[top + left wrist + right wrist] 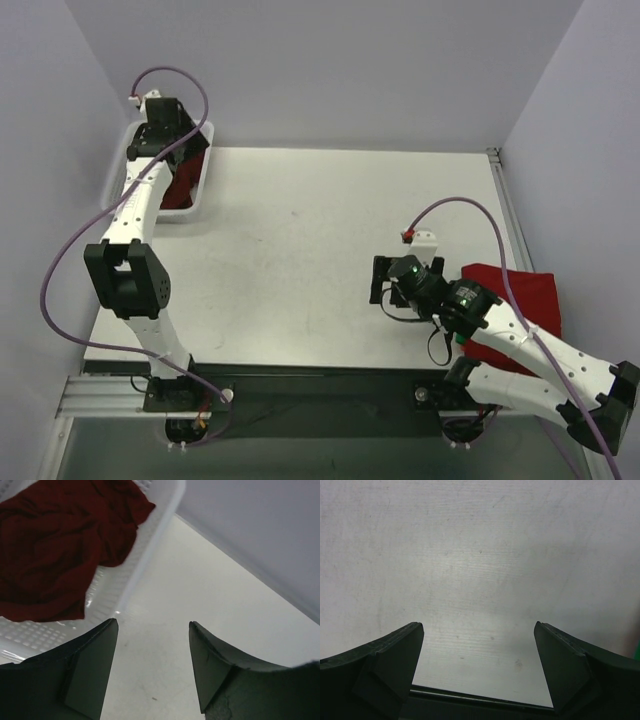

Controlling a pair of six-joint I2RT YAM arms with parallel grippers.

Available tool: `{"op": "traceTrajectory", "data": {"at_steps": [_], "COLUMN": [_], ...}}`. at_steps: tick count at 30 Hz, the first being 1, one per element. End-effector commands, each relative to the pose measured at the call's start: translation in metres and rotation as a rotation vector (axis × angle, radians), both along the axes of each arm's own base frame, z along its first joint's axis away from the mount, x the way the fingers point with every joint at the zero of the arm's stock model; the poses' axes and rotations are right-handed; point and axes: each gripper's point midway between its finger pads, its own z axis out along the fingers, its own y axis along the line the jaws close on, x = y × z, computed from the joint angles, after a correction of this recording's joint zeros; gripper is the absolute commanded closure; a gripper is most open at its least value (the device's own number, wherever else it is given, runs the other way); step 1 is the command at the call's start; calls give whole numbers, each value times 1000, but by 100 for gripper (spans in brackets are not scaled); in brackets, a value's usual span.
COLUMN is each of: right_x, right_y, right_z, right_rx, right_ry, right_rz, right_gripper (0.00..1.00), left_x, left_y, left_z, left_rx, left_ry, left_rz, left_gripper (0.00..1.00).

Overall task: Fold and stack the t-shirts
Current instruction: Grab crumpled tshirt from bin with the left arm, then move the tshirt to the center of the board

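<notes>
A dark maroon t-shirt [184, 186] lies crumpled in the white mesh basket [176, 213] at the table's far left corner. In the left wrist view the maroon t-shirt [55, 545] fills the basket [150, 545] up and to the left of my fingers. My left gripper [172, 135] [152, 625] hovers open beside the basket's rim, holding nothing. A brighter red t-shirt [525, 295] lies folded at the table's right side, partly hidden by my right arm. To its left my right gripper [380, 280] [479, 627] is open over bare table.
The white table [300, 230] stretches between the two arms. Its near edge [480, 700] shows just below my right fingers. Grey walls close in the back and both sides. A purple cable loops from each arm.
</notes>
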Motion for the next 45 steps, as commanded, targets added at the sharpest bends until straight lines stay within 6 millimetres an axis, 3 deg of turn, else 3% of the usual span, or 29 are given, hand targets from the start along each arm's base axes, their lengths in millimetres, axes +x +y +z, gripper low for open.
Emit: {"op": "traceTrajectory", "data": {"at_steps": [1, 2, 4, 5, 6, 10, 11, 14, 17, 20, 21, 22, 25, 26, 31, 32, 34, 35, 37, 38, 40, 41, 45], "right_x": [0, -1, 1, 0, 2, 1, 1, 1, 0, 0, 0, 0, -1, -1, -1, -1, 0, -1, 1, 1, 2, 2, 6], "right_y": [14, 16, 21, 22, 23, 29, 31, 33, 36, 37, 38, 38, 40, 40, 43, 44, 45, 47, 48, 48, 50, 51, 51], "right_z": [2, -1, -3, -6, -6, -19, -21, -26, -29, -31, -31, -30, -29, -29, -29, -29, -30, -31, -30, -31, -31, -30, -23], "right_rx": [21, 18, 21, 13, 15, -3, -1, 7, 21, 23, 26, 28, 40, 41, 49, 52, 47, 48, 45, 43, 43, 46, 46], "right_ry": [28, 36, 46, 54, 55, 95, 98, 110, 117, 123, 123, 122, 121, 119, 119, 119, 122, 125, 124, 127, 127, 128, 105], "right_rz": [56, 63, 79, 90, 93, 117, 122, 127, 131, 132, 134, 136, 147, 150, 162, 163, 168, 173, 174, 175, 177, 179, 181], "right_gripper": [0, 0, 0, 0, 0, 0, 0, 0, 0, 0, 0, 0, 0, 0, 0, 0, 0, 0, 0, 0, 0, 0, 0], "left_x": [24, 33, 45, 52, 59, 75, 75, 85, 89, 93, 94, 94, 95, 96, 89, 86, 82, 77, 70, 63, 55, 44, 5], "left_y": [66, 76, 88, 95, 99, 111, 112, 109, 108, 106, 107, 107, 110, 110, 108, 106, 99, 96, 89, 85, 75, 71, 50], "left_z": [-20, -51, -69, -69, -96, -137, -156, -163, -164, -160, -156, -150, -112, -87, -7, 23, 47, 75, 99, 126, 153, 181, 260], "left_rx": [95, 115, 140, 158, 169, 166, 161, 141, 123, 75, 72, 76, 102, 109, 129, 128, 120, 120, 118, 117, 107, 105, 109], "left_ry": [65, 132, 167, 160, 207, 274, 311, 296, 278, 251, 243, 230, 162, 111, -50, -120, -176, -242, -299, -360, -426, -489, -670], "left_rz": [163, 186, 203, 220, 222, 231, 229, 210, 209, 189, 187, 189, 183, 186, 165, 160, 141, 135, 118, 111, 81, 74, 15], "left_gripper": [30, 29, 28, 27, 26, 26, 26, 28, 44, 79, 87, 100, 100, 100, 100, 100, 100, 100, 100, 100, 100, 100, 100]}}
